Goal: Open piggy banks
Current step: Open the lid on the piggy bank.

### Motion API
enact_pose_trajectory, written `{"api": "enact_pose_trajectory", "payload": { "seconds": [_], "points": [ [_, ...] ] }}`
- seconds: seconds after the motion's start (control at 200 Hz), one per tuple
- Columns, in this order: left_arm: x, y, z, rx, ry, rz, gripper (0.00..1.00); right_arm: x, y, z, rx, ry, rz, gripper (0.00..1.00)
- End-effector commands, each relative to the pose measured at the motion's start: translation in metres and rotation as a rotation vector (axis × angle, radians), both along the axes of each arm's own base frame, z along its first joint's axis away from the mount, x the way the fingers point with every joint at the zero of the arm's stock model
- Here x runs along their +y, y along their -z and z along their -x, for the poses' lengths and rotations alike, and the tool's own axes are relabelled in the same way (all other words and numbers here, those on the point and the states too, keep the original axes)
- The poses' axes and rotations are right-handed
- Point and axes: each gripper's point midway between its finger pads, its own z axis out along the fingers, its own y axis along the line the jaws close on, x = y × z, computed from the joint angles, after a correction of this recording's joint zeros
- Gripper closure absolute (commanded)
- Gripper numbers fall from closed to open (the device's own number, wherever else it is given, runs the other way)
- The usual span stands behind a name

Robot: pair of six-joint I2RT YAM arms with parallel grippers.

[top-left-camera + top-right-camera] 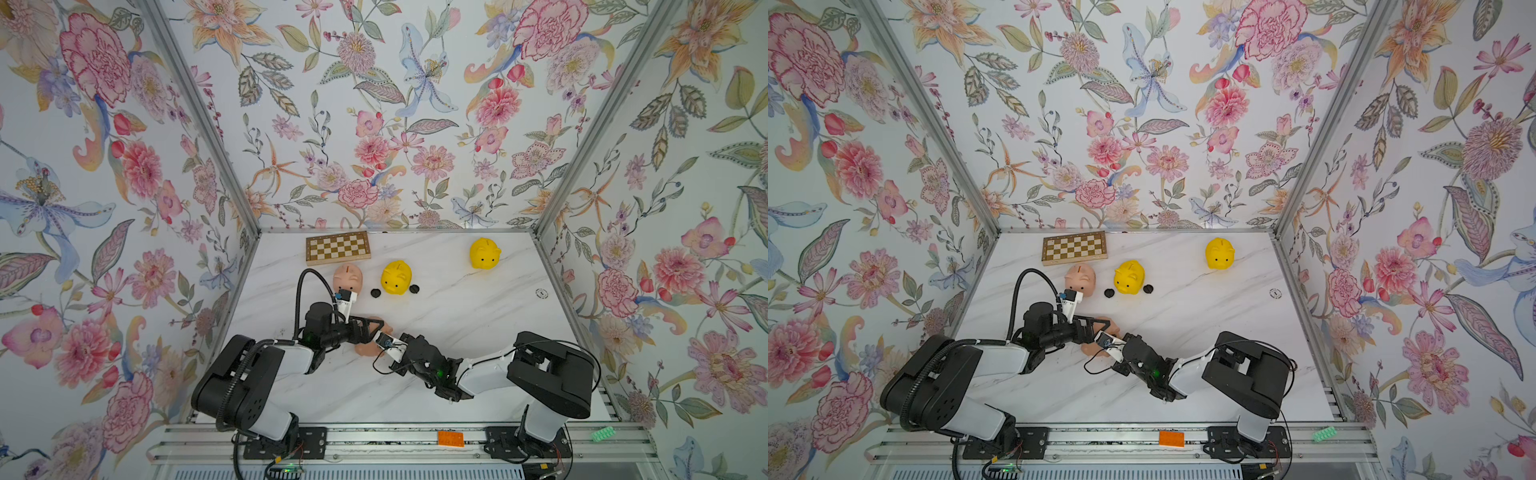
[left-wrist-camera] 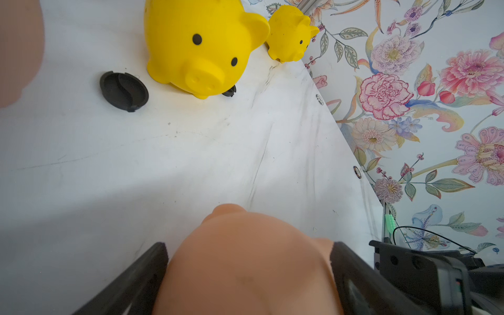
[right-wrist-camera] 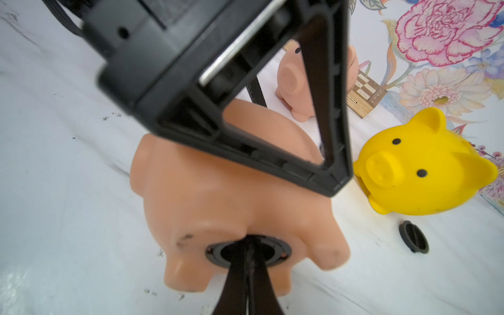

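Likely light, hollow, slick peach pig (image 3: 218, 196)
Wide-spread left gripper (image 2: 248, 245) clasps its body; right gripper (image 3: 249, 242) pinched shut on belly plug (image 3: 215, 252)

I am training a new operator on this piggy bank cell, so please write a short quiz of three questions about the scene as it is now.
1. How many loose black plugs lie on the table?
2. True or false: the peach pig that the left gripper clasps stands upright.
3. Which gripper has its closed tips at the plug in that pig's belly? A. left gripper B. right gripper
Key: 1. two; 2. false, it lies on its side; 3. B.
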Motion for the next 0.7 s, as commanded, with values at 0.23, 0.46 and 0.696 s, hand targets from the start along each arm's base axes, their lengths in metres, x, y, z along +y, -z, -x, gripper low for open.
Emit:
{"api": "enact_pose_trajectory", "payload": {
  "seconds": [0.23,0.46,0.696],
  "points": [
    [0.011,0.036,0.013,0.131,-0.029,-0.060,0.05,-0.013,-0.004,0.010,-0.033,-0.002,0.009,1.00],
    [0.012,0.046,0.015,0.163,-0.027,-0.068,0.05,-0.016,-0.003,0.012,-0.103,0.000,0.060,1.00],
    [0.012,0.046,0.015,0.164,-0.029,-0.068,0.06,-0.013,-0.002,0.018,-0.164,-0.011,0.107,1.00]
  ]
}}
